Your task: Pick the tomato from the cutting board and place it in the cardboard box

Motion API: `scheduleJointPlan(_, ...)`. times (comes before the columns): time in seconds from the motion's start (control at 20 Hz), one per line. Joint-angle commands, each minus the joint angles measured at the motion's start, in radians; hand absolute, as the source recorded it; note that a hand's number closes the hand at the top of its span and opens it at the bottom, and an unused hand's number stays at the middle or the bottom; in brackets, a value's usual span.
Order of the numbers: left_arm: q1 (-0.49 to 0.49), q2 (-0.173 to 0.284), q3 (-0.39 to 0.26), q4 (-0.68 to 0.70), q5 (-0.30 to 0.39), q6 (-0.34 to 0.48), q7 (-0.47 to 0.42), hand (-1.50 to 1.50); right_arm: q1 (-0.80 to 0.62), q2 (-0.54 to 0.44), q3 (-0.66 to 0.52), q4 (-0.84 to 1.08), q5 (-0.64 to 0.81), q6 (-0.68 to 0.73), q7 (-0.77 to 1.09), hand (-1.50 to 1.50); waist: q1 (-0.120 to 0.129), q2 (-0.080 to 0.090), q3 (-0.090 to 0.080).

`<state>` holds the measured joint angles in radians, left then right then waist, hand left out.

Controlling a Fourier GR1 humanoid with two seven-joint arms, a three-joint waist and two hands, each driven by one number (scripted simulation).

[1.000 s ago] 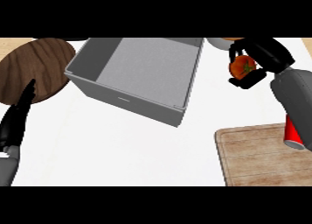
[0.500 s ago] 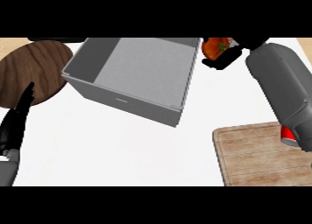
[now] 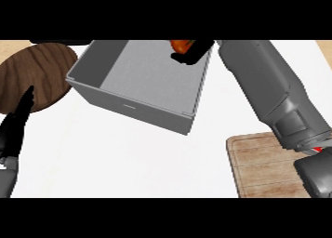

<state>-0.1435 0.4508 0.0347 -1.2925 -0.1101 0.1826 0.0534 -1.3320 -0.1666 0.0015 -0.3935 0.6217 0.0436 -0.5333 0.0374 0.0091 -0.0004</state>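
The tomato (image 3: 179,45) shows as a small red-orange patch at the top of the head view, held in my right hand (image 3: 193,52), whose black fingers curl round it. Hand and tomato hang over the far right part of the grey box (image 3: 137,88), just inside its rim. My right forearm (image 3: 268,88) stretches from the lower right up to the box. The wooden cutting board (image 3: 261,167) lies at the lower right, partly under that arm. My left hand (image 3: 14,130) rests at the left edge, fingers straight and up.
A round dark wooden board (image 3: 31,76) lies at the upper left beside the box. White counter (image 3: 120,162) spreads between the box, the cutting board and my left hand.
My right hand has carried the tomato leftward, from beside the box's right wall to above its inside. The forearm followed it. The left hand stayed where it was.
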Motion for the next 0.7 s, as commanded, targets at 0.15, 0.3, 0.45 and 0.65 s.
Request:
scheduleJointPlan(0.15,0.008,0.002,0.002,-0.028,-0.018,-0.004,0.0,0.0,-0.115,0.103,-0.055,0.129,-0.03,0.001,0.116,1.5,0.021,0.008,0.0)
scheduleJointPlan(0.3,-0.017,-0.047,-0.023,0.02,-0.041,0.022,-0.017,0.0,-0.159,0.14,-0.057,0.162,-0.024,-0.005,0.142,1.5,0.024,0.015,-0.001)
scheduleJointPlan(0.45,-0.005,-0.028,-0.03,-0.038,-0.041,0.0,-0.001,0.0,-0.141,0.163,-0.055,0.205,-0.011,-0.056,0.143,1.5,0.044,0.019,-0.001)
scheduleJointPlan(0.65,-0.035,-0.057,-0.039,0.012,-0.054,0.014,-0.02,0.0,-0.164,0.166,-0.028,0.243,-0.031,-0.1,0.178,1.5,0.069,0.024,-0.002)
